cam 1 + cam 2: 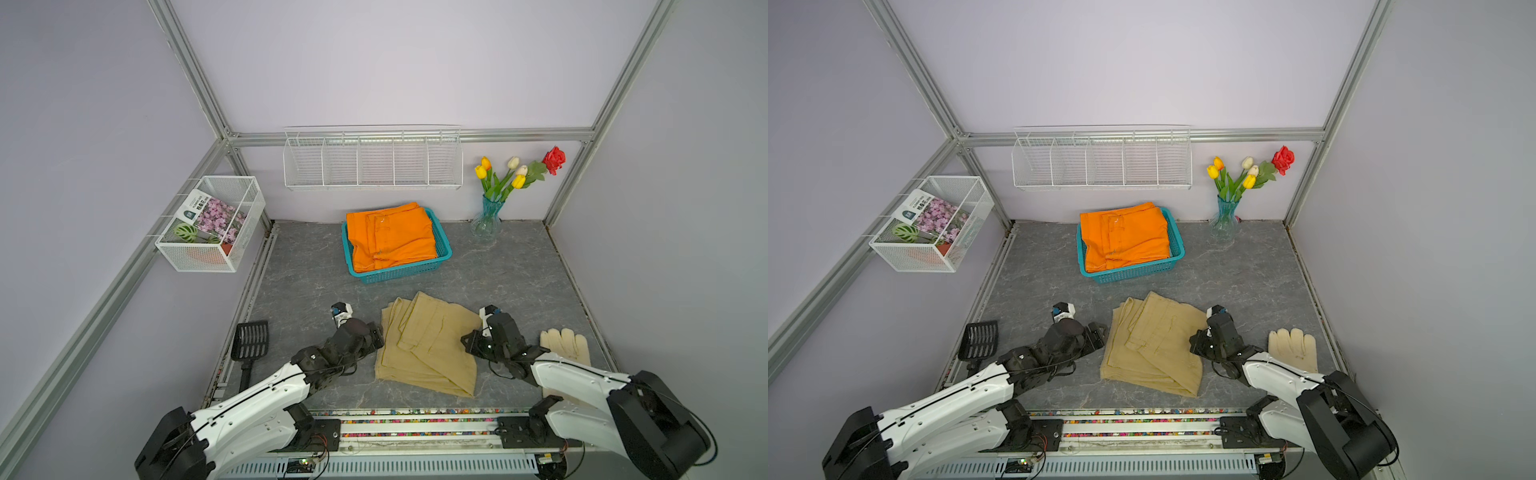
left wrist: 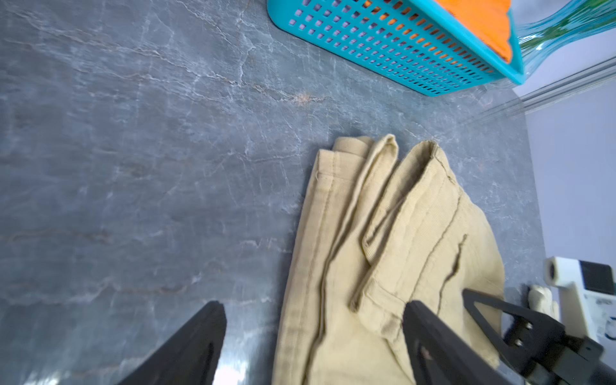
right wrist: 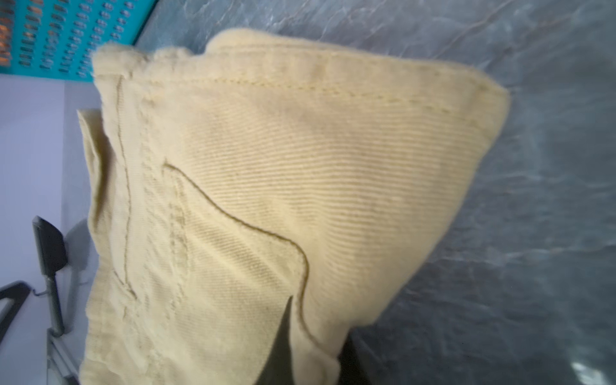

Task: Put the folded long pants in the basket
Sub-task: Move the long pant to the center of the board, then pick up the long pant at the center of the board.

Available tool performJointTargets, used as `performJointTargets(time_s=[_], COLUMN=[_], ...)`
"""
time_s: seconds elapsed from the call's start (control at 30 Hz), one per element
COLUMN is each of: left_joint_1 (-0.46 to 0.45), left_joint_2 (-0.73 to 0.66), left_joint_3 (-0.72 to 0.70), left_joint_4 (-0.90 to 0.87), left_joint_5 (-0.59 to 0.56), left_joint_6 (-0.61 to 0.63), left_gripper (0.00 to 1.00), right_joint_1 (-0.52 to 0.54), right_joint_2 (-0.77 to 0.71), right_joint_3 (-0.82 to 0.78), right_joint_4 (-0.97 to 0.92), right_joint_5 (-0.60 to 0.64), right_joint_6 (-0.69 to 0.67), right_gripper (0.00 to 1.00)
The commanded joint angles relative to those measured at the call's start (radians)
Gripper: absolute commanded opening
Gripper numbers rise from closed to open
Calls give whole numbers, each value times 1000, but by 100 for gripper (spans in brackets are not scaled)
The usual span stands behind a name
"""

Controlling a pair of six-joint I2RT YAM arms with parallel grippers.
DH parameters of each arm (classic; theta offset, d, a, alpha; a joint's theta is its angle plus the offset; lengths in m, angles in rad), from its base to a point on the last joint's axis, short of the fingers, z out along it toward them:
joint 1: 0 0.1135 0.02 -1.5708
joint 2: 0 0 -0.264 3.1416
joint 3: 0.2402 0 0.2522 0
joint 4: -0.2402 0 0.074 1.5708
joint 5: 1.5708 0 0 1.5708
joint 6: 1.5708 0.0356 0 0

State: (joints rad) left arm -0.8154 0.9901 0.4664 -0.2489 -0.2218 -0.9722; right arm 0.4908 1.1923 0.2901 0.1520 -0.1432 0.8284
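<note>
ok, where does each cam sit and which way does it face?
Top views: high behind the robot, looking down and forward; both arms show, left gripper and right gripper flanking the khaki pants.
Left wrist: on the left arm, looking along its open fingers across the pants toward the basket.
Right wrist: on the right arm, close on pinched khaki cloth; one finger barely shows.
Shared: both wrist views catch the pants and the basket.

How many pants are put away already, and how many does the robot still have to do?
Done: the orange pants lie in the basket; anything beneath them is hidden. In hand: the right fingers are shut on the khaki pants, lying on the table; the left fingers are open at their other edge. Left: carry the khaki pants into the basket. No other pants show.
</note>
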Motion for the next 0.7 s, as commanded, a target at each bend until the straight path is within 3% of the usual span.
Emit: performJointTargets(time_s=[0.0,0.27,0.47,0.53,0.63,0.67], left_joint_1=[66,115,148,150,150,149], left_joint_2=[132,391,578,606,621,619], left_joint_3=[-18,-13,11,14,27,31], left_joint_4=[105,335,440,456,439,429], left_joint_5=[136,247,361,378,383,387], left_joint_6=[73,122,118,114,106,107], left_gripper=[87,85,72,59,10,0], right_joint_1=[6,8,10,9,8,9], right_joint_2=[44,101,117,119,121,122], right_joint_3=[11,55,78,86,99,107], right_joint_4=[-33,-26,-39,-49,-57,-62], right_joint_5=[4,-12,-13,-9,-7,-7], right_joint_6=[-17,-38,-55,-61,-67,-70], right_gripper=[0,0,0,0,0,0])
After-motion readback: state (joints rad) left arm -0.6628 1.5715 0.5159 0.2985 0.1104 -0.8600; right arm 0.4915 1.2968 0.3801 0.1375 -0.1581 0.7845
